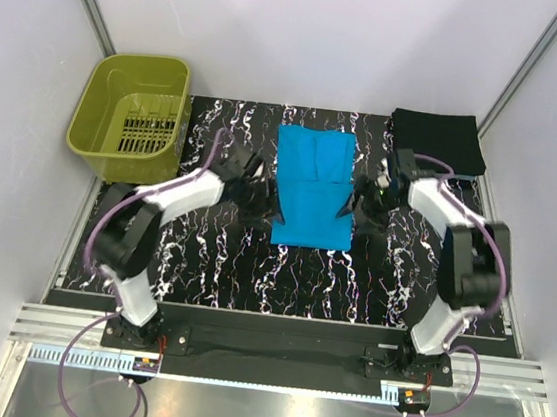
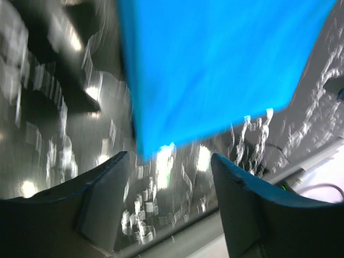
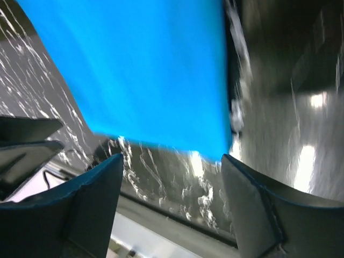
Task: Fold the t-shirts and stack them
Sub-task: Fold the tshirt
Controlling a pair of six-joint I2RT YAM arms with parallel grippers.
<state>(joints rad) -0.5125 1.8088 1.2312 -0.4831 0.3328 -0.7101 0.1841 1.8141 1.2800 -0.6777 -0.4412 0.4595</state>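
The turquoise-blue t-shirt (image 1: 313,184) lies folded into a long strip on the middle of the black marbled table (image 1: 222,263). Its near half lies on top as a doubled flap. My left gripper (image 1: 260,194) is open at the strip's left edge, with the cloth's near corner (image 2: 161,134) just beyond its fingertips. My right gripper (image 1: 357,205) is open at the strip's right edge, with the cloth's near corner (image 3: 215,145) just beyond its fingertips. Neither holds cloth. The black t-shirt (image 1: 437,138) lies folded at the back right of the table.
An olive-green plastic basket (image 1: 133,116) stands at the back left, on the table's corner. White walls and metal frame posts close in the sides. A metal rail runs along the table's near edge.
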